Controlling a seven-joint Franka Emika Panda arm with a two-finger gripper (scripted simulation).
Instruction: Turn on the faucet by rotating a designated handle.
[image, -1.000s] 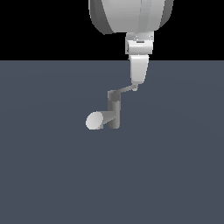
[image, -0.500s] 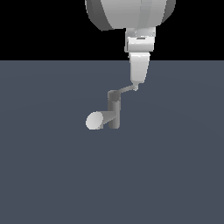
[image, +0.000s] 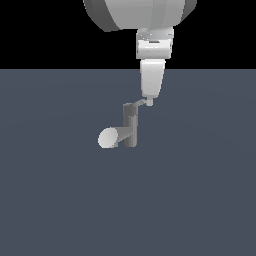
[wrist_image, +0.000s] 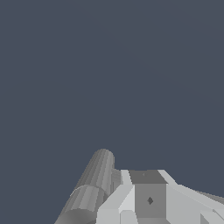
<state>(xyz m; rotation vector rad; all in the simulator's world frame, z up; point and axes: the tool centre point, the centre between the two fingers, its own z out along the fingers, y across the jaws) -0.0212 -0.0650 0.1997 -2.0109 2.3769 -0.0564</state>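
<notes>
So the faucet (image: 130, 127) sits on the dark blue-grey table (image: 200, 200), roughly mid-scene in the exterior view, with its thick spout poking toward that view's left and ending in a pale round face. The handle (image: 138, 104) sticks out from the cap toward the exterior view's right, angled slightly up. The pincer (image: 148, 101) hangs straight down from the big white arm, its tip right at the handle's outer end, looks like touching. Whether it's open or closed, can't tell. The wrist view just shows the faucet's ribbed grey body (wrist_image: 92, 186) up close.
</notes>
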